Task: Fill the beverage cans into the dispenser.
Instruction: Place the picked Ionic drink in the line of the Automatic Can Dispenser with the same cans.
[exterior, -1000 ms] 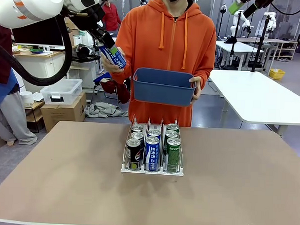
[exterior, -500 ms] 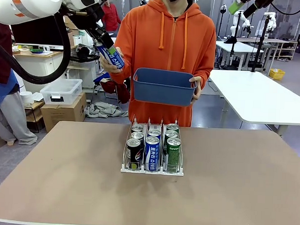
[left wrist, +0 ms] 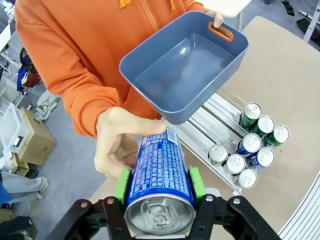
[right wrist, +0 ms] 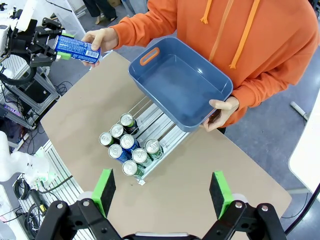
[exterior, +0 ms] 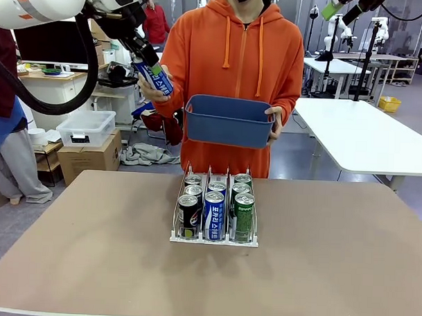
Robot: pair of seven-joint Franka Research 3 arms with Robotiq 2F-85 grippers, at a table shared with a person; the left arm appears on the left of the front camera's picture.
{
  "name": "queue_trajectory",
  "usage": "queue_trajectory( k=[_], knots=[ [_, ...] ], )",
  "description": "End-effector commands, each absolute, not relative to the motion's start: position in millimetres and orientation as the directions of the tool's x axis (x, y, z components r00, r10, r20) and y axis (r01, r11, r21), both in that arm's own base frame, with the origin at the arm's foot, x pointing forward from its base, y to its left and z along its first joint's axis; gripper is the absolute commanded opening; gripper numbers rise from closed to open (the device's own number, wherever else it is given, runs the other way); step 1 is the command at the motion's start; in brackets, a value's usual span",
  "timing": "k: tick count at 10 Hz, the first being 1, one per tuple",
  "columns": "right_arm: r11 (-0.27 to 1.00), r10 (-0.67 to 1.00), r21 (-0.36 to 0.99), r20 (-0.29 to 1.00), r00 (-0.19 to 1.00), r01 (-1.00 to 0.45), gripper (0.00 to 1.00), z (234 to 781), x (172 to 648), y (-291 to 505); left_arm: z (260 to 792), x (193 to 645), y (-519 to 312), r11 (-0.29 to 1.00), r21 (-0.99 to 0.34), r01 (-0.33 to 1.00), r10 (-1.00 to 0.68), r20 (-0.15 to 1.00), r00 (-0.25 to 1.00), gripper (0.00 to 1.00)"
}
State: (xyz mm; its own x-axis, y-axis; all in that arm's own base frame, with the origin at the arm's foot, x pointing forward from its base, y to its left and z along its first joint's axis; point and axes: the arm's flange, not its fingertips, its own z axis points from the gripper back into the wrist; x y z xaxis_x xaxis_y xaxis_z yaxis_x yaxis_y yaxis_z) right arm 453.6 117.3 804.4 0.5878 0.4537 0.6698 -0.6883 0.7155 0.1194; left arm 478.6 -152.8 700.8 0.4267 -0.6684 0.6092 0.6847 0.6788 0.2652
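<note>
Cans [exterior: 213,203] sit upright in the rack [exterior: 214,238] mid-desk [exterior: 332,259] — three lanes, black at the robot's left, blue-and-white in the middle, green at the right. You can count two across each lane from the right wrist cam, plus one more at the back of each outer lane.

Your left gripper [left wrist: 160,187] is up high near the person, pads on either side of a blue can [left wrist: 160,175] w/ white print, clamped on it; the person's hand [left wrist: 120,140] also wraps the can's far end, so both have it. In the front view that can [exterior: 155,78] tilts, well above the desk.

Person's other hand [exterior: 273,122] holds a blue tub [exterior: 229,120] by its rim, above and behind the rack. From the left wrist cam the tub looks empty inside.

Right gripper [right wrist: 162,192] — jaws wide, nothing between them, high over the desk looking down on the rack [right wrist: 150,125].
</note>
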Motion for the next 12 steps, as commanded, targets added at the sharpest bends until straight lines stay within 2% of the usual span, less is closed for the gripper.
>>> queue_trajectory(
  k=[1, 12],
  knots=[
    [0.714, 0.456, 0.12, 0.668, 0.588, -0.69, 1.0, 804.3, 452.7, 116.3, 700.0, 478.8, -152.7, 0.676, 0.27, 0.685, -0.671, 0.61, 0.422, 0.17],
    [0.714, 0.456, 0.12, 0.668, 0.588, -0.69, 1.0, 804.3, 452.7, 116.3, 700.0, 478.8, -152.7, 0.676, 0.27, 0.685, -0.671, 0.61, 0.422, 0.17]
  ],
)
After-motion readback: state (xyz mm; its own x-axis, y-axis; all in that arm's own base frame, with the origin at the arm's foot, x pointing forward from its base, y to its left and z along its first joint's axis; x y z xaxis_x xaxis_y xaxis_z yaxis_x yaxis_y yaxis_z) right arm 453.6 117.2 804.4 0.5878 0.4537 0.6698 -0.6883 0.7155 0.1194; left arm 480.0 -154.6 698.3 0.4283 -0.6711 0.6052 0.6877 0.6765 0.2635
